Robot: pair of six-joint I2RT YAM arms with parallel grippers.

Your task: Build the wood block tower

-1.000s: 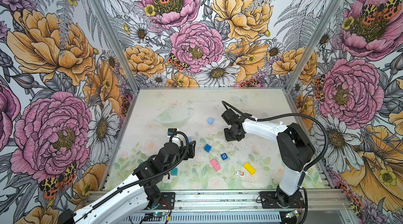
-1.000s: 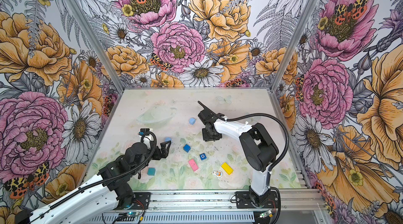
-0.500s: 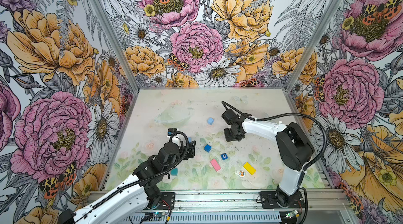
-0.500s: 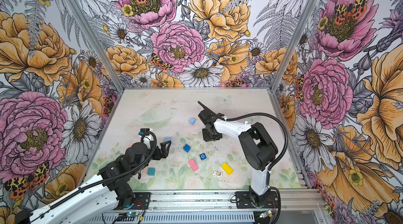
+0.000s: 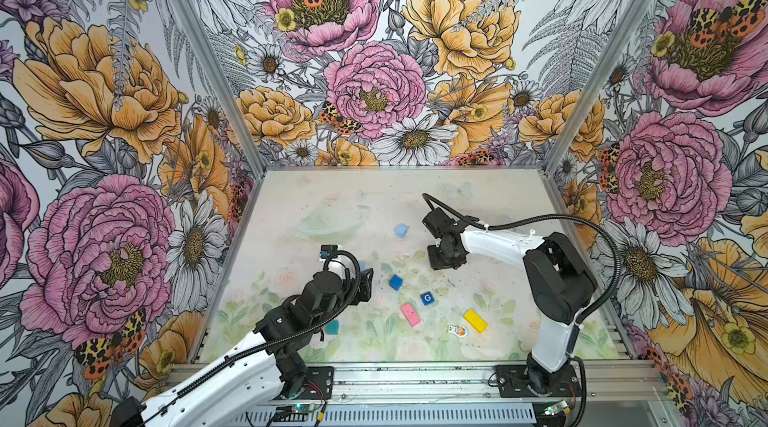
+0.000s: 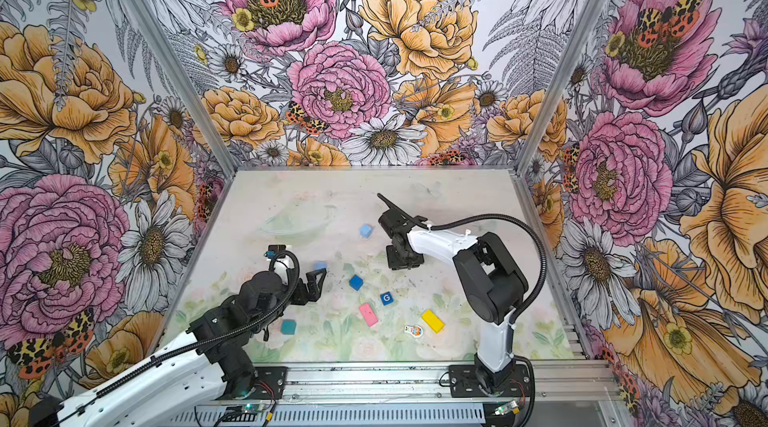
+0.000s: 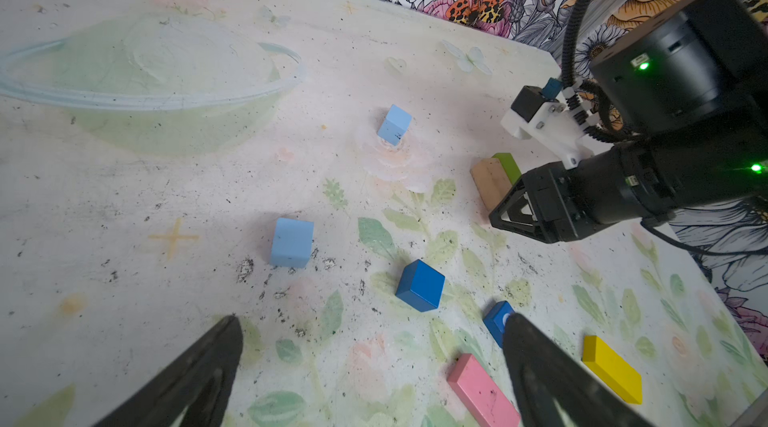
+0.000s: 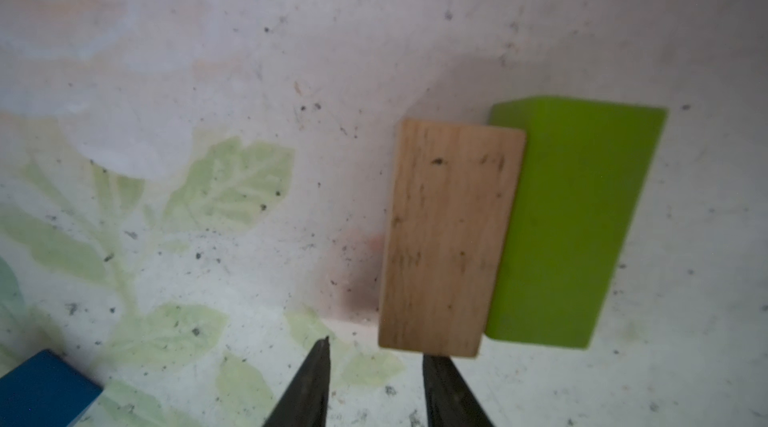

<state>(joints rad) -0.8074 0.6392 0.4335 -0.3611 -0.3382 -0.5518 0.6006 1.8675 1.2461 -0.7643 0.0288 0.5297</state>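
A plain-wood oblong [image 8: 449, 238] lies tight against a green oblong [image 8: 569, 221]; whether it rests partly on the green one I cannot tell. My right gripper [image 8: 376, 348] hovers at the wood oblong's near end, open by a narrow gap with nothing in it; in both top views it [image 5: 444, 258] hides that pair. My left gripper [image 7: 372, 323] stands wide open and empty above the table. Loose blocks lie in front of it: two light blue cubes [image 7: 291, 242] [image 7: 395, 123], a dark blue cube [image 7: 420, 285], the G cube [image 5: 427, 298], a pink oblong [image 5: 410, 314], a yellow oblong [image 5: 475, 320], a teal cube [image 5: 332, 326].
A flat white-and-orange cartoon figure [image 5: 457, 330] lies near the front edge beside the yellow oblong. Flowered walls close in the table [image 5: 374, 196] at the back and both sides; a metal rail [image 5: 415, 379] runs along the front.
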